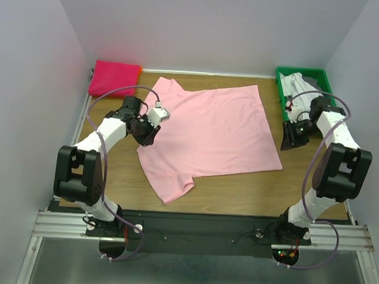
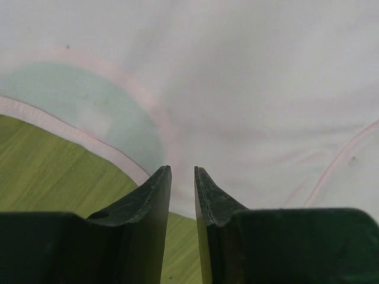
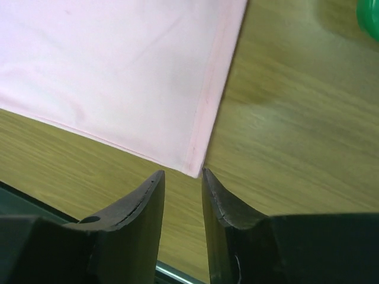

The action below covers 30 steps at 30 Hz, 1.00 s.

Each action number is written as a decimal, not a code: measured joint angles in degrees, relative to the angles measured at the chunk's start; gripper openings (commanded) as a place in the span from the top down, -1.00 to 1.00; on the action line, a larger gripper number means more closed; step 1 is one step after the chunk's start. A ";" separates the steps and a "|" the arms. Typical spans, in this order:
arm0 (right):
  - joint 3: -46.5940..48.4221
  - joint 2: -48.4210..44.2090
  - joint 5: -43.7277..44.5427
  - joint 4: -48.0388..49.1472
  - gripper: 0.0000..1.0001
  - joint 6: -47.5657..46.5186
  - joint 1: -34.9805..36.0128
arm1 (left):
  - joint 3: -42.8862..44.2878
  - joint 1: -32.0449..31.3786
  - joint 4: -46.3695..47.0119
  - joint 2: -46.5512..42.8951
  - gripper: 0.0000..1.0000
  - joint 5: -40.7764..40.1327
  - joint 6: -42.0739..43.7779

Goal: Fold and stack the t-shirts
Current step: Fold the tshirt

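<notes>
- Wooden bench point(image 1: 250, 190) carries the light pink t-shirt point(image 1: 209, 133) spread flat, neck left, hem right.
- Right gripper point(image 3: 182, 173): jaws slightly parted, empty, with the hem corner just ahead of the tips.
- Left gripper point(image 2: 182, 171): jaws likewise parted, over the shirt's left edge.
- Beyond: folded magenta shirt point(image 1: 114, 79), green bin point(image 1: 282, 89).

White arms point(image 1: 105, 132), black joint blocks point(image 1: 79, 169), looping lilac cables point(image 1: 116, 90), dark tapered pincer fingers point(image 2: 151, 225)
</notes>
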 measured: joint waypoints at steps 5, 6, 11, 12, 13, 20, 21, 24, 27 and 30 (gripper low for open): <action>0.96 1.92 -2.19 0.55 0.28 1.25 2.80 | -4.85 -4.96 -2.49 -3.56 0.20 -0.66 2.80; 1.16 2.95 -2.56 0.79 0.28 1.81 4.09 | -6.05 -7.43 -2.95 -3.98 0.14 -0.94 2.91; 4.35 7.78 -3.96 2.93 0.28 5.38 9.44 | -7.41 -19.37 -3.89 -4.52 -0.04 0.13 2.58; 5.95 9.07 -4.63 3.63 0.28 6.47 10.56 | -7.41 -21.59 -3.56 -4.61 -0.07 0.57 2.32; 7.06 9.99 -4.81 3.93 0.28 6.99 11.39 | -7.41 -23.50 -3.39 -4.72 -0.08 0.74 2.27; 15.89 16.13 -8.04 8.20 0.28 13.20 15.85 | -7.39 -35.98 -1.66 -4.48 -0.14 1.16 1.86; 16.70 17.03 -8.46 9.07 0.27 14.08 16.57 | -7.39 -36.98 -1.57 -4.33 -0.14 1.11 1.81; 16.96 18.56 -8.61 10.99 0.28 15.91 18.36 | -7.39 -38.95 -0.94 -3.56 -0.13 0.50 1.31; 16.81 20.33 -8.57 12.72 0.30 17.44 20.04 | -7.39 -39.76 0.28 -2.71 0.07 -1.22 0.35; 16.31 22.18 -8.17 14.21 0.31 18.82 21.05 | -7.39 -40.17 1.75 -2.08 0.54 -3.30 -0.48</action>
